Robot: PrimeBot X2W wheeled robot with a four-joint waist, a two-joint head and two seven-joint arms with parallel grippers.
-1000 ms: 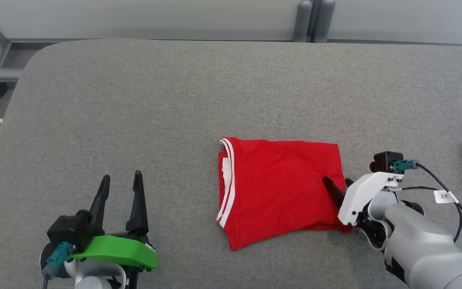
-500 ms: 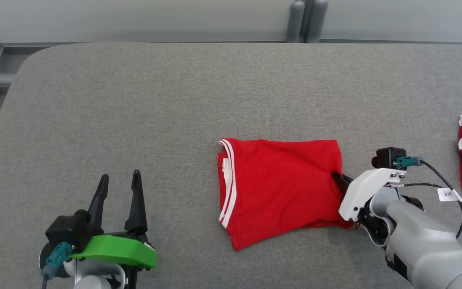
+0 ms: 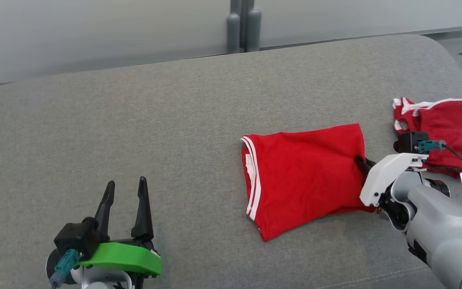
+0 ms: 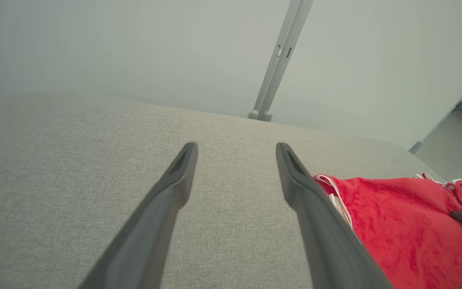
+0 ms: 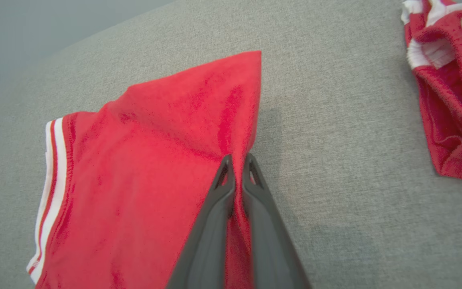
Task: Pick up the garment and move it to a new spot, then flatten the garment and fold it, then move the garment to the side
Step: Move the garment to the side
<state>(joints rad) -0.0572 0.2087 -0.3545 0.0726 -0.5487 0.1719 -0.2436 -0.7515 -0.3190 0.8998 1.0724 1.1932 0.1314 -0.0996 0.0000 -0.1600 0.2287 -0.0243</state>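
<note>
Presently right jaws clamp one folded garment (image 3: 303, 172), left jaws apart, one crumpled garment (image 3: 449, 120) nearby.

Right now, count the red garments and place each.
2. The folded garment lies mid-table, its right edge pinched in the right tool; the crumpled garment lies apart, further right.

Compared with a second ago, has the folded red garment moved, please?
Yes: the folded garment slid rightward, closing most of the gap to the crumpled garment.
</note>
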